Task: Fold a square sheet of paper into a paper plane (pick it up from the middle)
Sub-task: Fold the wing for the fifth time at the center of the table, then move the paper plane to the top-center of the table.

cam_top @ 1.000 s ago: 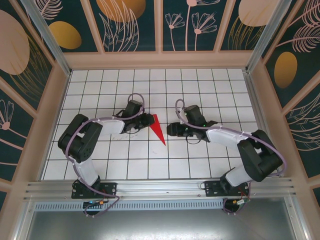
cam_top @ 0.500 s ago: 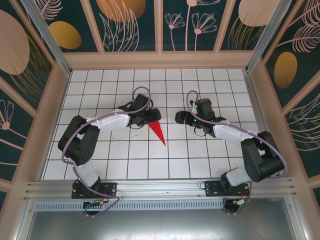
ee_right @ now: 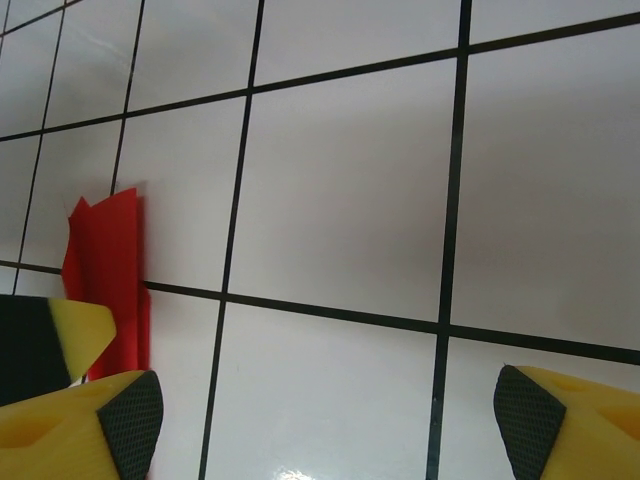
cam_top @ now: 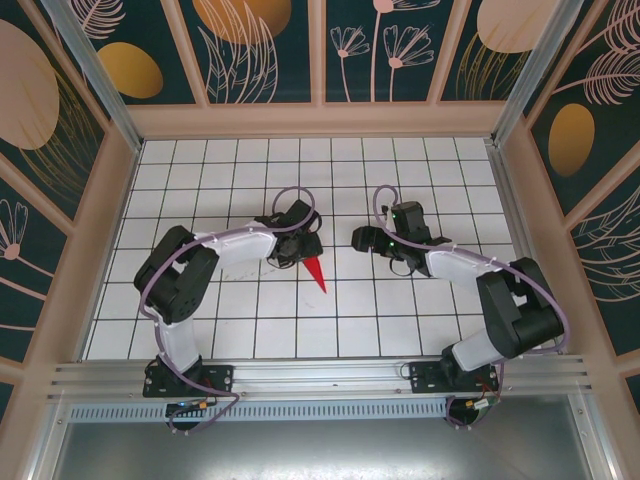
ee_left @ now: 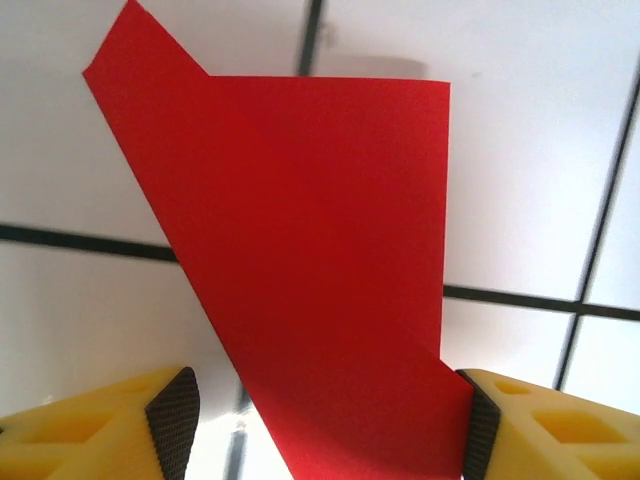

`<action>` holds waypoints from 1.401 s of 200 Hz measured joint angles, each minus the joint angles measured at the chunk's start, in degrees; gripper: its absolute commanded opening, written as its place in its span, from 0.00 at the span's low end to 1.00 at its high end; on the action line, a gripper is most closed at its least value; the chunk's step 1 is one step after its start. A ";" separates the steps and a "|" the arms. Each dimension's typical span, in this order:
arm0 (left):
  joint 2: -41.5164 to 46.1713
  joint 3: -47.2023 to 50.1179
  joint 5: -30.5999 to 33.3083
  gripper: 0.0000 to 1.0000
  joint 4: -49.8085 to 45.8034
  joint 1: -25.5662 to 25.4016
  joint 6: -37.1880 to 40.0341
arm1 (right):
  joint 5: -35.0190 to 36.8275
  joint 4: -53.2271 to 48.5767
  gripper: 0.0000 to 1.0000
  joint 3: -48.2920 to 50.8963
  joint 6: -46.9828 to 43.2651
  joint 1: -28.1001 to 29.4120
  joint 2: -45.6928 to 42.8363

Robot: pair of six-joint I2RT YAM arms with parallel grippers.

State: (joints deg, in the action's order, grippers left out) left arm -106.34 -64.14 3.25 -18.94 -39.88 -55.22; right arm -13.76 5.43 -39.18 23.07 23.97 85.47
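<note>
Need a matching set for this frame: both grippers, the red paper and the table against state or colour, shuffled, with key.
1. left gripper
2. right gripper
3. red paper
4. table

A. white, black grid lines
B. open over bare tiles, the paper off to one side
C. folded, its point toward the arm bases
D. open, fingers either side of the paper

Pairs: 1-D, 2-B, 3-C, 4-A

The paper plane is thin red paper with a matt, slightly fibrous face. The table is white, smooth and glossy, with soft reflections. The fingers look like yellow plastic, and their pads are dark and finely grainy.
</note>
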 measured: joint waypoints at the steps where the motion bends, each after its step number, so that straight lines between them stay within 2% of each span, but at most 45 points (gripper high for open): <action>1: 0.09 0.11 0.04 0.68 -0.02 0.00 0.00 | -0.02 0.00 0.87 0.00 0.00 0.00 0.02; 47: 4.83 3.17 1.60 0.63 -0.31 0.00 -3.15 | -2.34 0.22 0.85 0.00 0.00 0.00 2.21; 101: 5.16 4.55 1.81 0.58 -0.17 0.00 -4.72 | -3.26 0.24 0.83 0.00 0.17 0.00 3.96; 148: 5.64 6.10 2.27 0.56 -0.46 0.00 -5.86 | -3.74 0.24 0.82 -0.02 0.22 0.00 4.74; 187: 9.75 8.66 3.28 0.55 -0.72 0.00 -7.28 | -3.91 0.35 0.81 -0.02 0.22 0.00 5.31; 240: 12.76 14.64 4.35 0.49 0.76 0.02 -9.62 | -3.91 0.42 0.80 -0.04 0.22 0.00 5.70; 280: 13.31 15.41 4.66 0.37 4.48 0.00 -11.04 | -3.89 0.42 0.79 -0.07 0.22 0.00 5.81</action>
State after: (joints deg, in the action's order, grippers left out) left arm -93.03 -48.73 7.90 -14.46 -39.88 -66.26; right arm -17.65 5.85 -39.24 23.29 23.97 91.29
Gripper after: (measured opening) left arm 0.407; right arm 0.796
